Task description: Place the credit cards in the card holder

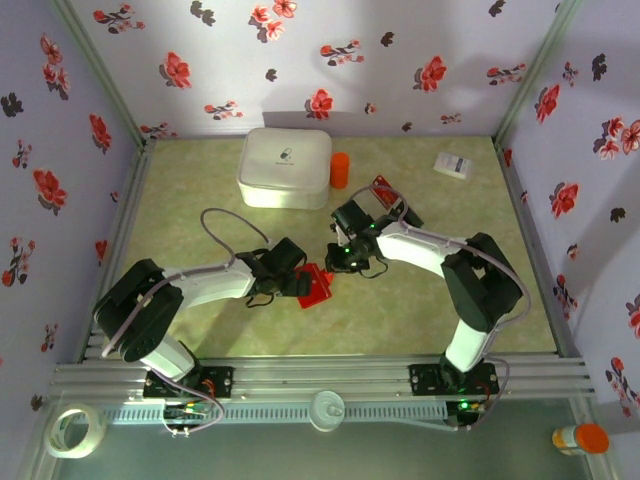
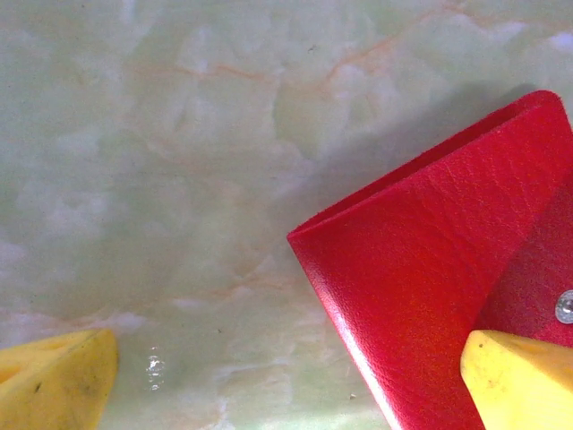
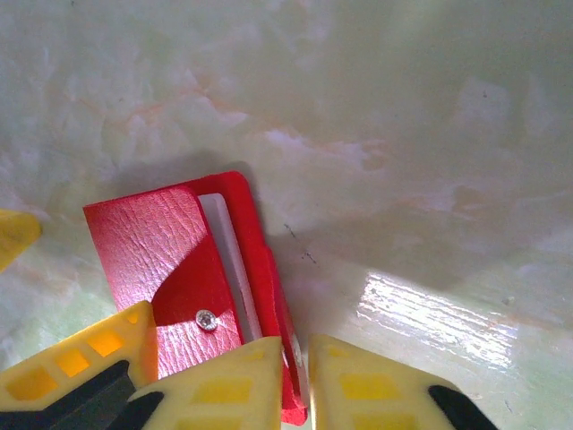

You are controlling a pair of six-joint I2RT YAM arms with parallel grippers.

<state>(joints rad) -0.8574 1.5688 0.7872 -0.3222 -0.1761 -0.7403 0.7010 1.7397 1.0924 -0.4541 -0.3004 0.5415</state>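
Note:
The card holder point(image 1: 317, 287) point(image 2: 430, 269) point(image 3: 161, 251), a bright red wallet with a snap flap and a pale strip inside, lies flat on the table between the two arms. My left gripper point(image 1: 297, 280) point(image 2: 291, 358) is open around its left side. One yellow finger point(image 2: 515, 381) rests on the wallet beside the snap; the other stands on bare table. My right gripper point(image 1: 345, 262) point(image 3: 300, 345) is closed to a narrow gap on the wallet's thin red right edge. Some credit cards point(image 1: 385, 195), red and black, lie behind the right arm.
A big white rounded box point(image 1: 285, 167) and an orange cylinder point(image 1: 340, 170) stand at the back. A small white box point(image 1: 455, 164) lies back right. Flowered walls close three sides. A tape roll point(image 1: 75, 430) and an orange-capped bottle point(image 1: 580, 438) sit beyond the front rail.

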